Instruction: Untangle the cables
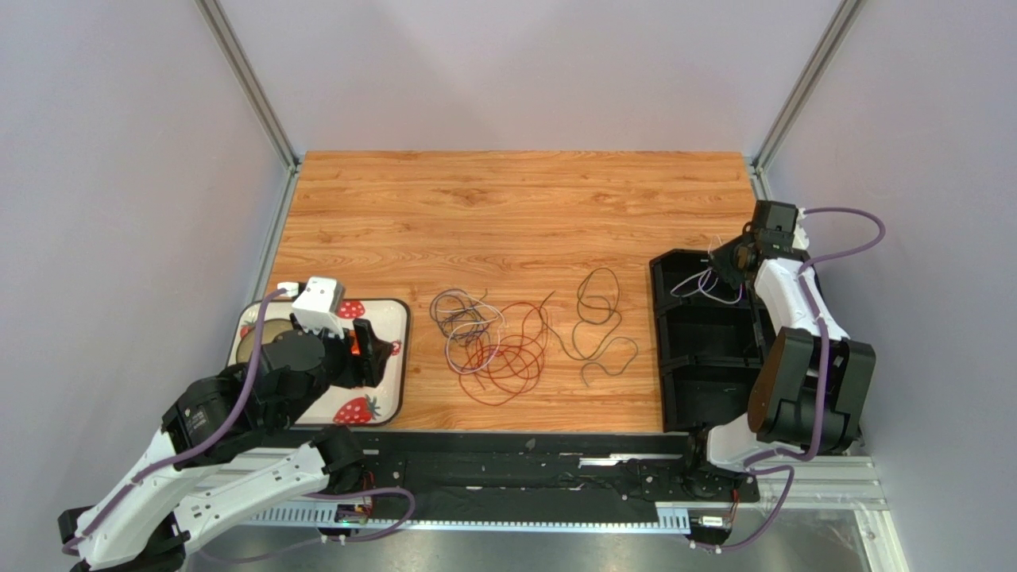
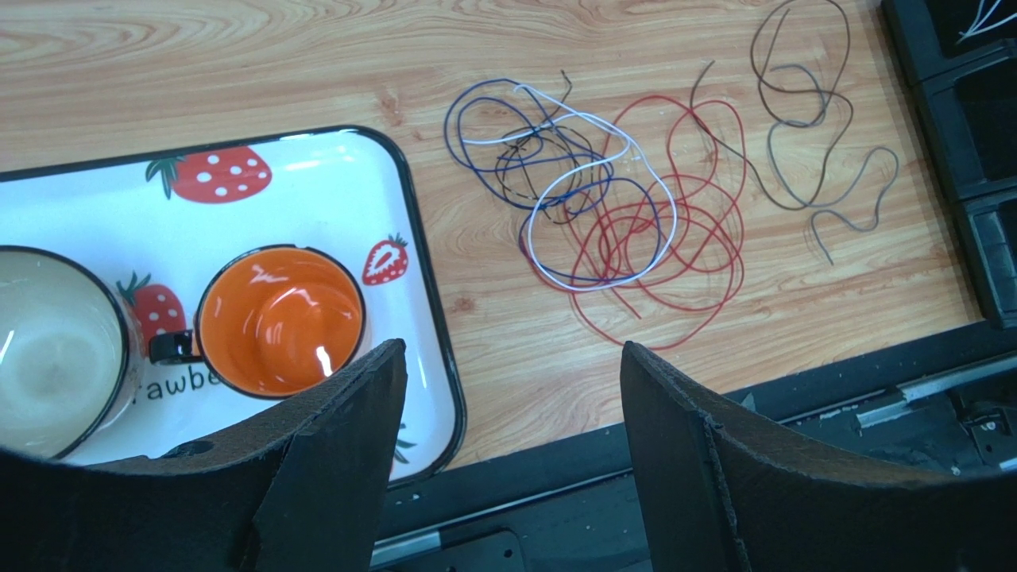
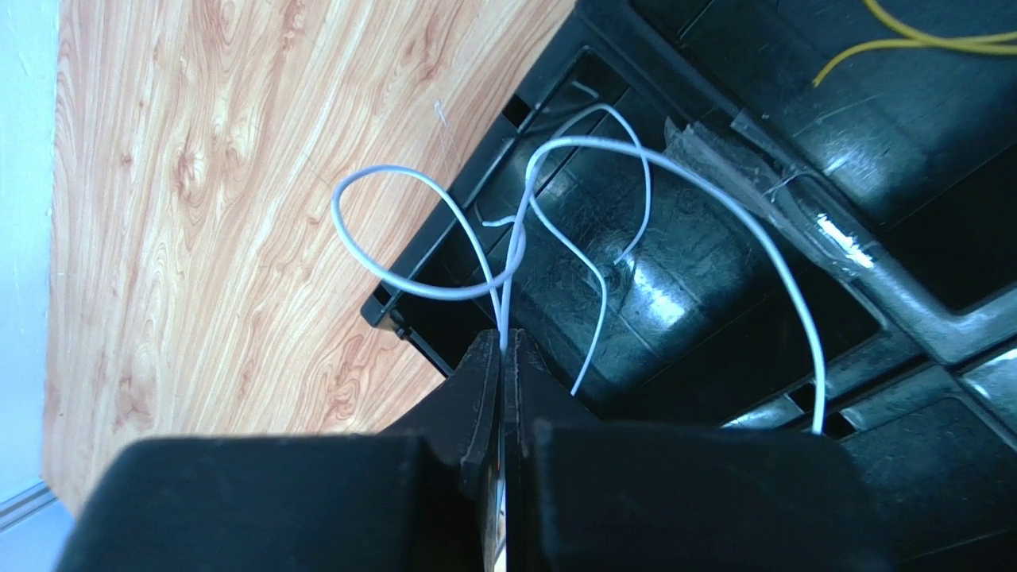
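Mid worktop (image 1: 478,203): a tangle (image 1: 495,340) of red, white, blue and dark cables, looped over one another. Near its right side: a loose dark cable (image 1: 603,316), flat in wide curls; touching the tangle or not, impossible to tell.

At the right end effector (image 3: 504,358): fingertips clamped together on a white cable (image 3: 669,167). Loops of it standing out over a black bin (image 3: 716,274) at the worktop's right edge, one loop reaching past the bin's corner over the wood. In another compartment of the bin: a yellow cable (image 3: 907,45).

At the left end effector (image 2: 513,358): jaws spread wide, nothing between them, hovering above the right edge of a strawberry tray (image 2: 346,179) at the worktop's near left. On the tray: an orange cup (image 2: 281,319) and, just beside it, a pale bowl (image 2: 48,352).
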Controlling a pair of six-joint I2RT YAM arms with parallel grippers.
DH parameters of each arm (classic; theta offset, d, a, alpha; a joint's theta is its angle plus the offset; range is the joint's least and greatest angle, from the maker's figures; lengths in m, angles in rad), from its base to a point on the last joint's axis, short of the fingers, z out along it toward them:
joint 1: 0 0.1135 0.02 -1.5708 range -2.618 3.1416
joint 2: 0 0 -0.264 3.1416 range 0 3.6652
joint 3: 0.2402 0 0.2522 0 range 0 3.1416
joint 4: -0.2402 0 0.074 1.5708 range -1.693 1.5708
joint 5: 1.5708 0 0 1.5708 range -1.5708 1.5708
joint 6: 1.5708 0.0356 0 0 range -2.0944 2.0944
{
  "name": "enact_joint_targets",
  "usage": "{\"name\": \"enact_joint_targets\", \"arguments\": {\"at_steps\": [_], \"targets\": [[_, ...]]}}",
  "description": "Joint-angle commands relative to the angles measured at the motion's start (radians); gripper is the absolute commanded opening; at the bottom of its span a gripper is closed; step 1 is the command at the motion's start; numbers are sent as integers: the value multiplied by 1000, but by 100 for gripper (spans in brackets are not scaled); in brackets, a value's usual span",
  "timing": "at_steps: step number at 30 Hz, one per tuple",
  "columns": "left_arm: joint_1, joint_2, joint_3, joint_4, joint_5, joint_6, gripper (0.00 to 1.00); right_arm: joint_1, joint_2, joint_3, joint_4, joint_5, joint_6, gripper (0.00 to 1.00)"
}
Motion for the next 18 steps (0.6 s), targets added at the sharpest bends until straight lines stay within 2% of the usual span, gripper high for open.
{"name": "enact_joint_targets", "arguments": {"at_steps": [1, 7, 11, 18], "targets": [[1, -5, -1, 11, -15, -8, 75, -9, -2, -41, 75, 1, 43, 0], [1, -2, -1, 12, -12, -7, 75, -12, 12, -70, 109, 119, 41, 0], [1, 0, -1, 13, -11, -5, 75, -12, 57, -51, 164, 127, 37, 0], [1, -5, -1, 9, -15, -7, 75, -10, 150, 35, 161, 101, -5, 0]]}}
